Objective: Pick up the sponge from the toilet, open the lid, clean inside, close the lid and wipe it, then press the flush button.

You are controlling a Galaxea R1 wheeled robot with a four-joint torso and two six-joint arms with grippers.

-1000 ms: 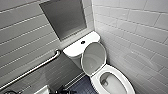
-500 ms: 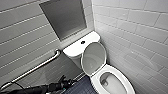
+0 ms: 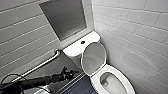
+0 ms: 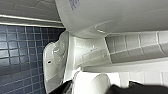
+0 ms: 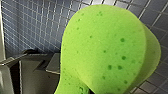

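Note:
The white toilet [image 3: 125,85] stands in the corner with its lid [image 3: 93,57] raised against the tank [image 3: 75,48]. On the tank top sits the dark round flush button [image 3: 83,42]. My left gripper [image 3: 71,73] reaches in from the lower left, open and empty, left of the bowl and below the tank. Its wrist view looks at the toilet's [image 4: 112,17] underside and pedestal [image 4: 57,62]. The bright green sponge [image 5: 105,50] looms large in the right wrist view, bent and pinched at one end, with my right gripper shut on it above the floor.
A chrome grab bar [image 3: 42,63] slopes along the left tiled wall. A grey panel [image 3: 65,17] hangs above the tank. White tiled walls close in on the right. Dark blue small-tile floor [image 3: 80,87] lies left of the bowl.
My left arm has come into the head view from the lower left and stretched toward the toilet. The lid stays raised.

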